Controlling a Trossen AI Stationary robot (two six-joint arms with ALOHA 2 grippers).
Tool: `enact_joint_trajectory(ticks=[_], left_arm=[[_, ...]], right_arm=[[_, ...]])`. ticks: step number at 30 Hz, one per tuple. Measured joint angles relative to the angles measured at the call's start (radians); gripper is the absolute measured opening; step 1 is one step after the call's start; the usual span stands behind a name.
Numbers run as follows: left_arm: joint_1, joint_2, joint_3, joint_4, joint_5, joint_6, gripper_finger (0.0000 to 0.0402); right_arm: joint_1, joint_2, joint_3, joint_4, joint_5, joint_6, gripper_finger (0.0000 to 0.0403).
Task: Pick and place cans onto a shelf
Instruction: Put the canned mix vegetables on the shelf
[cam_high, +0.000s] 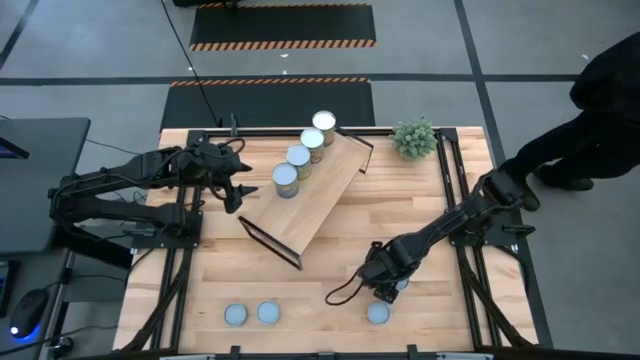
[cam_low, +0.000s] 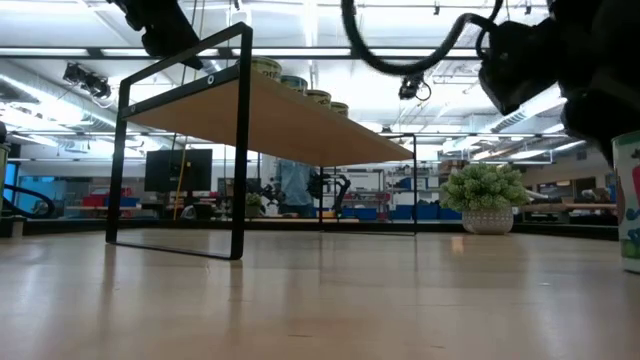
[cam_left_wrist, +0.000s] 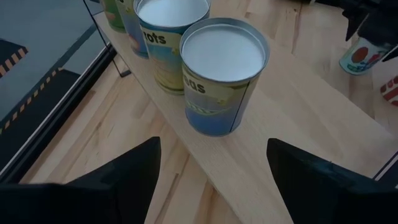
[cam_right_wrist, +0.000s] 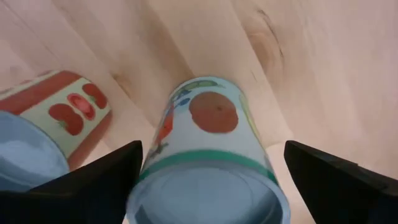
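The shelf (cam_high: 305, 195) stands slantwise in the table's middle on black frame legs. A row of several cans (cam_high: 298, 157) stands along its far-left edge. My left gripper (cam_high: 235, 195) hovers open beside the shelf's left side, facing the nearest can (cam_left_wrist: 221, 74). My right gripper (cam_high: 385, 290) points down near the table's front right, open, its fingers on either side of a tomato-labelled can (cam_right_wrist: 211, 143) without touching it. A red-labelled can (cam_right_wrist: 50, 118) stands right beside that one. Two more cans (cam_high: 252, 313) stand at the front left.
A small potted plant (cam_high: 414, 137) stands at the far right corner. Black frame rails (cam_high: 455, 180) run along the table's sides. A person (cam_high: 590, 110) stands beyond the table's right edge. Bare wood lies between the shelf and the front cans.
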Motion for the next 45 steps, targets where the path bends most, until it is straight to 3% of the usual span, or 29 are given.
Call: enact_joint_trajectory(ticks=[13, 25, 29, 37, 45], left_arm=[[0.0, 0.0, 0.0, -0.005, 0.0, 0.0, 0.0299], [0.0, 0.0, 0.0, -0.004, 0.0, -0.002, 0.0299], [0.0, 0.0, 0.0, -0.003, 0.0, -0.001, 0.0299], [0.0, 0.0, 0.0, -0.003, 0.019, -0.027, 0.0299], [0.0, 0.0, 0.0, -0.003, 0.069, -0.032, 0.0299]], right_arm=[[0.012, -0.084, -0.144, 0.101, -0.08, 0.086, 0.0391], [-0.008, -0.084, -0.157, 0.139, -0.019, 0.097, 0.0314], [-0.054, -0.094, -0.157, 0.105, -0.013, 0.016, 0.0292], [-0.265, -0.208, -0.152, 0.016, 0.016, -0.213, 0.0296], [-0.516, -0.233, 0.032, -0.195, 0.099, -0.575, 0.0292]])
